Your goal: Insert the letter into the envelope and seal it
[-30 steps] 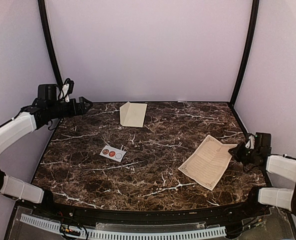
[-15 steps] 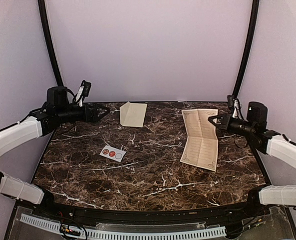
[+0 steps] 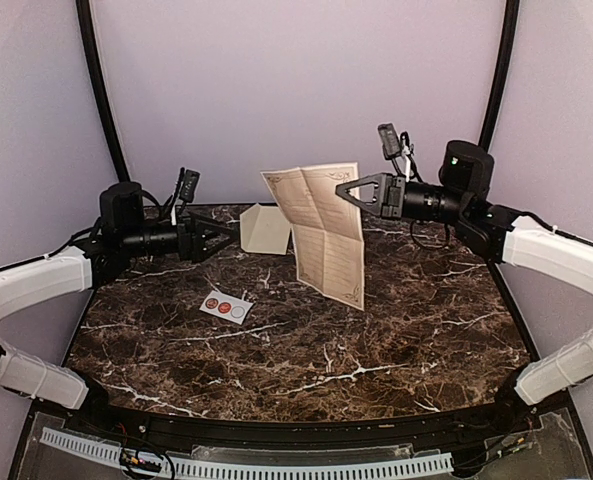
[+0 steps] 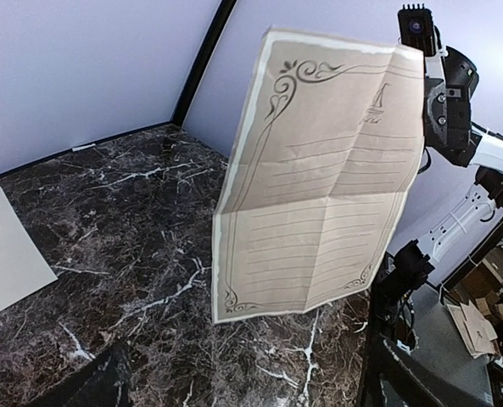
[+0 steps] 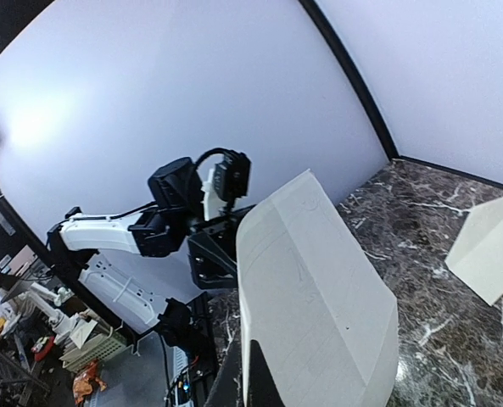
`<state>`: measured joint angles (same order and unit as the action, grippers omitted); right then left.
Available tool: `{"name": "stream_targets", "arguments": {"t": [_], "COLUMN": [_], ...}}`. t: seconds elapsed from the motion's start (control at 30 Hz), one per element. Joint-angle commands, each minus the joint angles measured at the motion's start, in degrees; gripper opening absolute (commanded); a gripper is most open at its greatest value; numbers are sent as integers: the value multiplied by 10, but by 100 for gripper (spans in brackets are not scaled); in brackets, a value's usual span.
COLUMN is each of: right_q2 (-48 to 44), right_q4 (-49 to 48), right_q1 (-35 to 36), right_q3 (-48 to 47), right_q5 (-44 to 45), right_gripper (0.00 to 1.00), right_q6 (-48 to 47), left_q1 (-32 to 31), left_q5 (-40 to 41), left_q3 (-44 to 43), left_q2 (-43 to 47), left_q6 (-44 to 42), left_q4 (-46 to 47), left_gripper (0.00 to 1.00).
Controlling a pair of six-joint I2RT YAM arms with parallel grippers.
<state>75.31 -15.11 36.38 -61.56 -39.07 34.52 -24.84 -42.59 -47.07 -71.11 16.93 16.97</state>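
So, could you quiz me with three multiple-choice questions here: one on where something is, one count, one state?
1. Where is the envelope? A) on the table's far side B) on the floor C) in a box
2. Red seals on the small strip? A) none B) two C) five
3. The letter is: A) flat on the table B) crumpled C) held up by the right pincer
Answers: A, it lies near the table's back edge; B, two red dots beside a white one; C, the pincer grips it near the top.

No writing can be read: the letter (image 4: 319, 170) shows only ruled lines and a small, illegible heading inside its ornamental border.
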Motion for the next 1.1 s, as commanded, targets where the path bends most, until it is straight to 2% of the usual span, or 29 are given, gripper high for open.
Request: {"name": "stream_targets", "arguments": {"t": [0.0, 0.23, 0.43, 0.57, 0.7, 0.77, 0.87, 0.9, 0.97, 1.03, 1.07], "right_q2": [16, 18, 12, 15, 13, 10, 7, 5, 3, -3, -7], "right_q4": [-46, -104, -132, -136, -130, -127, -126, -126, -124, -122, -125], "right_q1": [46, 80, 90, 90, 90, 90, 90, 90, 90, 90, 90], "right_q3": [-57, -77, -58, -58, -54, -48, -40, -37, -29, -15, -4], "right_q5": [-36, -61, -39, -33, -16, -3, 10, 14, 19, 28, 34], "right_gripper": [0, 0, 0, 0, 0, 0, 0, 0, 0, 0, 7], "right_q6": [7, 27, 28, 26, 22, 19, 17, 17, 14, 11, 9], "left_q1": [-12, -16, -33, -52, -57, -57, -57, -57, -57, -57, -57], "left_q5": [-31, -35, -140, -174, -190, -190, -189, -186, -184, -172, -156], "left_q3": [15, 13, 13, 16, 16, 16, 18, 18, 17, 14, 9], "left_q2": [22, 16, 11, 6, -2, -2, -2, -2, -2, -2, -1], "left_q6": [0, 2, 14, 28, 47, 49, 52, 54, 53, 42, 35], "left_q4": [50, 50, 88, 109, 127, 129, 131, 132, 132, 121, 97], "left_gripper": [96, 96, 97, 93, 69, 48, 30, 18, 3, 0, 0]}}
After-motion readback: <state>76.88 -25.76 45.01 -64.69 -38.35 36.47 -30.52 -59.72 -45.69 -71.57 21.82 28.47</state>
